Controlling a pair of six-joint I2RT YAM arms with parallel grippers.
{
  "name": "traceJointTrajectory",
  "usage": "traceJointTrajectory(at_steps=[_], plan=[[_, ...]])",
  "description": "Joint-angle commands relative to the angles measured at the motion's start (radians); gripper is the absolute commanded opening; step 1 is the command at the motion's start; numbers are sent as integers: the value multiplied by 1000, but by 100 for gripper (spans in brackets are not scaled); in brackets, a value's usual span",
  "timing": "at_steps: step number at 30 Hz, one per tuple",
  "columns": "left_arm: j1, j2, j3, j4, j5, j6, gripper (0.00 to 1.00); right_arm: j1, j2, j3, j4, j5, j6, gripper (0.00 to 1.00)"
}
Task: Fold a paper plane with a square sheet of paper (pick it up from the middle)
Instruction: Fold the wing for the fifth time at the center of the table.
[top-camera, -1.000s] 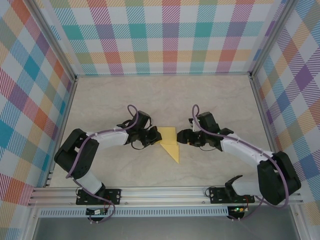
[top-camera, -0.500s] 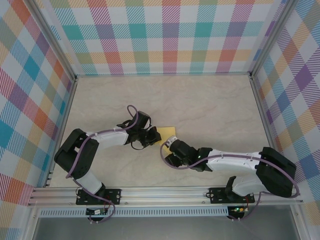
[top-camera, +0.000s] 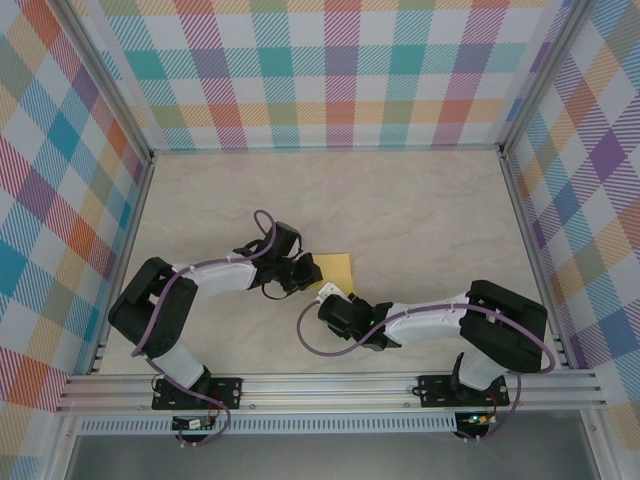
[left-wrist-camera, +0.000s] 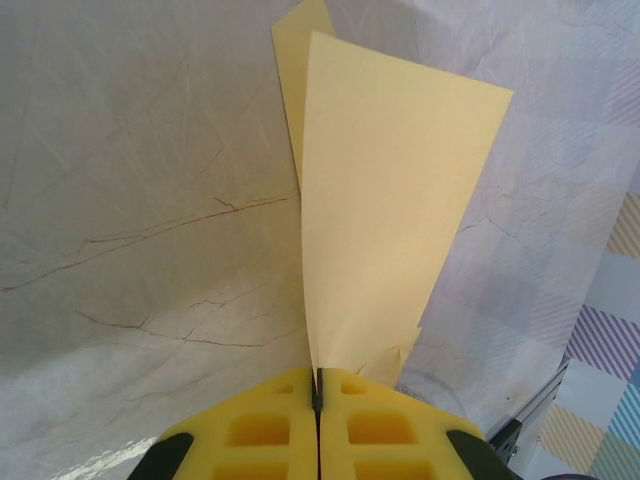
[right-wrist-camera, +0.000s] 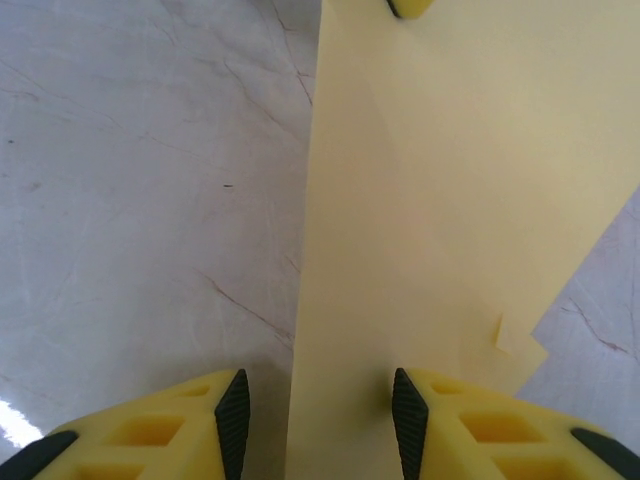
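Corner of paper (left-wrist-camera: 390, 200) between tight left fingers (left-wrist-camera: 250, 430) up close, arm-covered overhead

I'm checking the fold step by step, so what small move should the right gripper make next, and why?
Probably close the right gripper: its jaws stand open with an edge of the folded paper between them, while the left gripper is shut on another part.
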Motion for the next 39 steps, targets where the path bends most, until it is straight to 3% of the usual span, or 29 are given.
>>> traceJointTrajectory(at_steps=[1,9,22,31,39], plan=[[7,-21,8,-19,-1,3,6,7,1,3,60,51,-9,41],[7,-22,7,-21,-1,2,6,8,3,-5,61,56,-6,30],[7,-26,5,-23,1,3,6,8,12,-5,71,80,7,28],[7,-44,3,-39,-13,0,9,8,20,-6,58,85,27,10],[8,-140,21,-193,-156,5,40,-5,6,-36,135,5,3,1]])
